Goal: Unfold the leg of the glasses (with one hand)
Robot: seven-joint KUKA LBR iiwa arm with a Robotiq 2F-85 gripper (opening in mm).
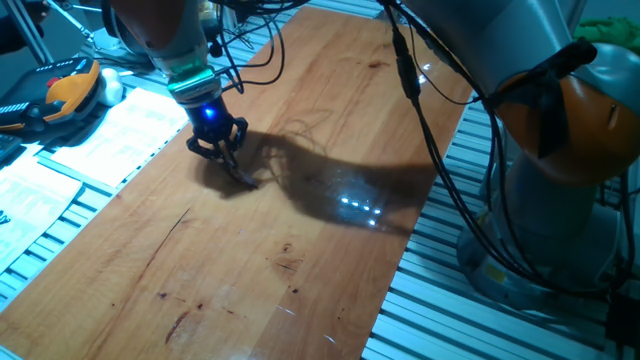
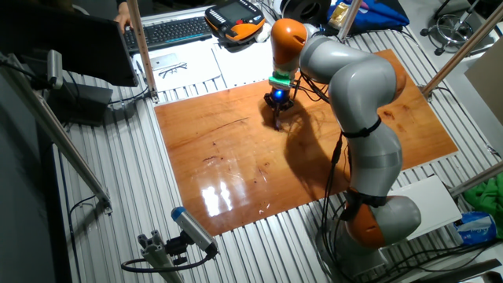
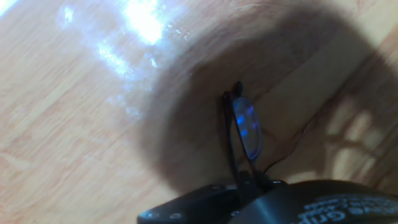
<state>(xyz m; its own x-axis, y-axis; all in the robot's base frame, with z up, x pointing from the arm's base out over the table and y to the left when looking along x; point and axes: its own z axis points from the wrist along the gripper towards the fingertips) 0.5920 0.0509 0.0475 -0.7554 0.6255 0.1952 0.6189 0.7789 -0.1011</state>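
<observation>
Glasses (image 3: 244, 127) stand pinched in the narrow jaws of the gripper (image 1: 228, 160), low over the wooden table (image 1: 300, 230) near its far edge.

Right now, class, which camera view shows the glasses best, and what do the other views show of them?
The hand view: the glasses fill the middle, one lens glinting blue, frame running down to the gripper. One fixed view shows only a thin dark shape at the fingertips; in the other fixed view they are too small to make out.
</observation>
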